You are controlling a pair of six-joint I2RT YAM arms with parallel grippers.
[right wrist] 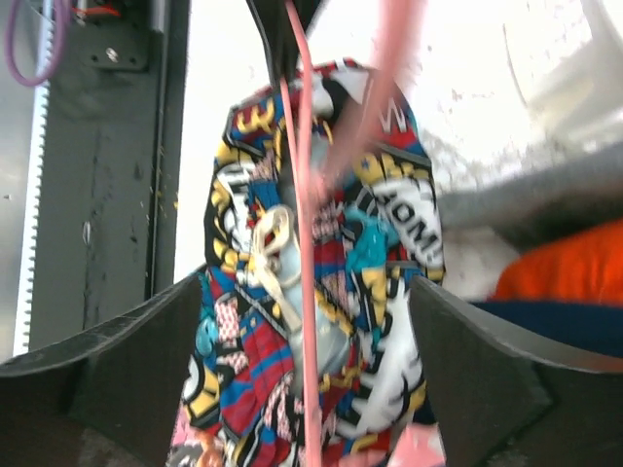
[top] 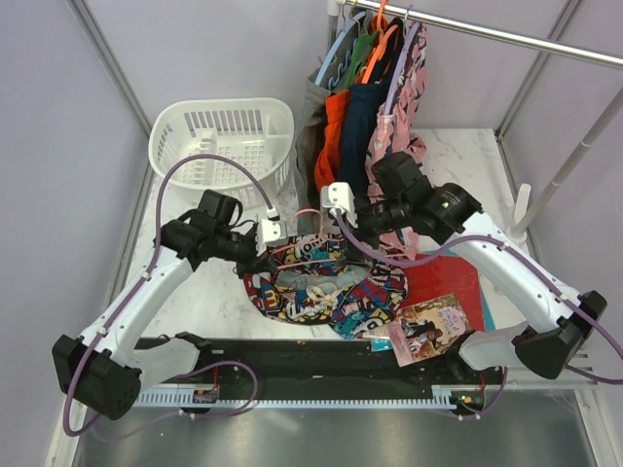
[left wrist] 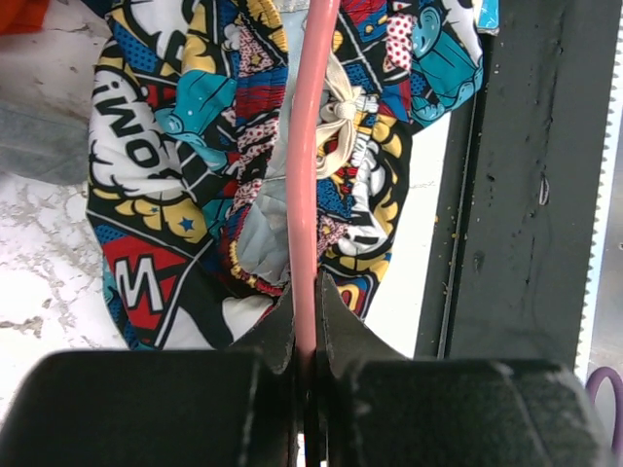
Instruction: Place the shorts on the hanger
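Note:
The comic-print shorts (top: 326,289) lie bunched on the table between the two arms. The pale-pink wire hanger (left wrist: 310,146) runs across the top of them. My left gripper (left wrist: 305,316) is shut on one end of the hanger wire, at the shorts' left edge (top: 261,256). My right gripper (right wrist: 307,355) is open, its jaws wide apart on either side of the shorts (right wrist: 375,292) and the hanger wire (right wrist: 304,253), touching neither. In the top view it (top: 365,222) hovers over the shorts' back edge, near the middle. The shorts' white drawstring (left wrist: 341,112) shows beside the wire.
A white laundry basket (top: 219,141) stands at the back left. Other garments on coloured hangers (top: 375,97) hang from a metal rail (top: 506,37) just behind the right gripper. A red sheet and a printed booklet (top: 433,326) lie right of the shorts. A black strip (top: 321,358) runs along the near edge.

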